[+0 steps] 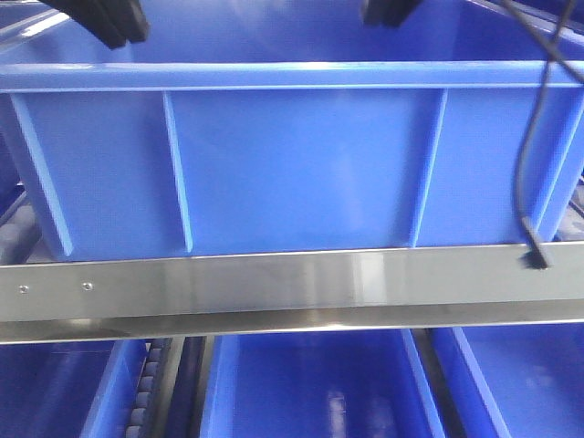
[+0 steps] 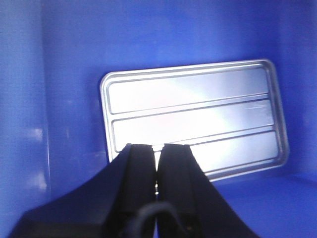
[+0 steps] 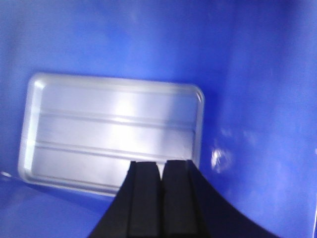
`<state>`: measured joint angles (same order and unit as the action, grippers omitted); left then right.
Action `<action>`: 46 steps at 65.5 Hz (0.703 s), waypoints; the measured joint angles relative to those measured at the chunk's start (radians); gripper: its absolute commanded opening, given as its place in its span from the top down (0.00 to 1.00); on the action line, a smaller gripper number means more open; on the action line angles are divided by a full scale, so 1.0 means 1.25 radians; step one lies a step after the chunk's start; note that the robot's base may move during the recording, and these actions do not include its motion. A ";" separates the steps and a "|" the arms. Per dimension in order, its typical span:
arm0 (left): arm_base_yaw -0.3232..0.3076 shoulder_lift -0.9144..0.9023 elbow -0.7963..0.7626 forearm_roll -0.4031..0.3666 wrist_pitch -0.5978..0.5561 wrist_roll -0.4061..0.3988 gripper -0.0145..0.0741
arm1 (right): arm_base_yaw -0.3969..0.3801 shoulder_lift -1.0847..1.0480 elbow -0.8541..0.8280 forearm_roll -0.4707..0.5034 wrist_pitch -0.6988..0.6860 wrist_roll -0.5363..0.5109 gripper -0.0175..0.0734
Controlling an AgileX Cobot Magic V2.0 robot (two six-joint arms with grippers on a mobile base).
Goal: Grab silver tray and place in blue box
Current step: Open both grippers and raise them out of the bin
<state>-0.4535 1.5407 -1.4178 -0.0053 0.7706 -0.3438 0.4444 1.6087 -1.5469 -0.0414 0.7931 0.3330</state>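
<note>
Silver tray: the silver tray [image 2: 193, 116] lies flat on the floor of the blue box [image 1: 301, 164], base up to the cameras, its two long raised lines running lengthwise.
Tray from the left claw: just ahead of and beyond the left gripper [image 2: 157, 163], whose tips overlap the tray's near rim in the left wrist view; whether they touch it cannot be told.
Tray from the right claw: ahead and to the left of the right gripper [image 3: 161, 173]; the tray [image 3: 111, 131] has blue wall to its right.
Left claw: fingers pressed together, only a thin slit between, holding nothing.
Right claw: fingers together, nothing between them.
Blue box: deep, ribbed side wall, thick flat rim; it stands on a steel rail [image 1: 274, 283].
Cable: a black cable [image 1: 527, 137] hangs down the box's right side.
Writing: no brand, label or lettering can be read anywhere.
Below: more blue crates [image 1: 310, 383] under the rail.
</note>
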 measured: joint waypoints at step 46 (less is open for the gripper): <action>-0.114 -0.422 0.623 0.033 -0.568 0.064 0.84 | 0.000 -0.520 0.642 -0.053 -0.483 -0.070 0.75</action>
<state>-0.5964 1.0130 -0.6387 0.0358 0.0600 -0.2642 0.4444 0.9581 -0.7448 -0.1080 0.1898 0.2459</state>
